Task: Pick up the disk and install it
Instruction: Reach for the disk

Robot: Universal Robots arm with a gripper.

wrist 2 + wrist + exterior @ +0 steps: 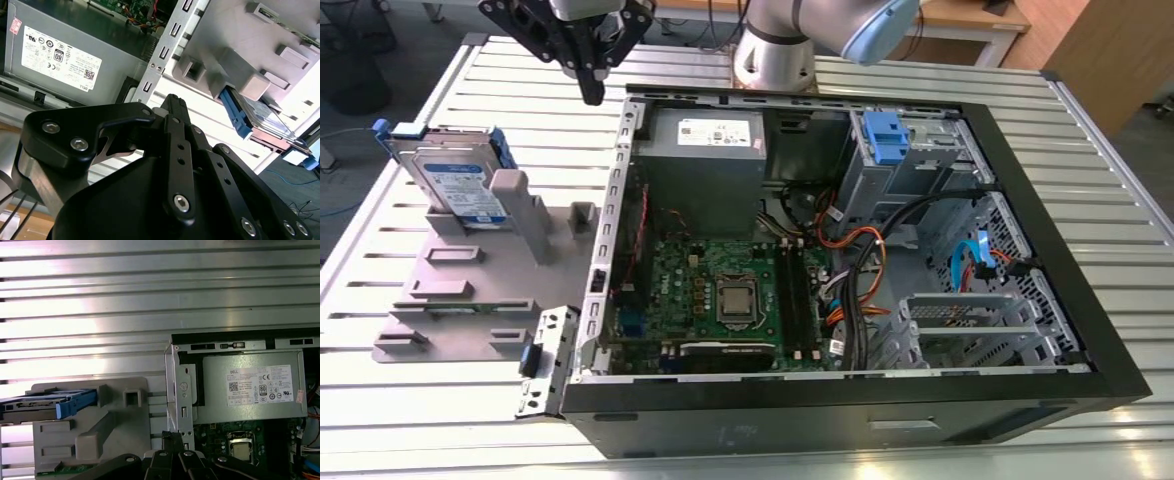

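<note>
Exterior view — disk [460, 187] apart from gripper [594, 92]

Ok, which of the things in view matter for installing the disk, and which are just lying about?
Job: disk, upright in the grey stand; gripper, empty, by the case's edge; open computer case.
Lying about: blue bracket in the case; power supply; motherboard; cables.

disk [464, 187] — upright in stand

Disk [45, 404] in stand [131, 440], beside case [184, 390]
</note>
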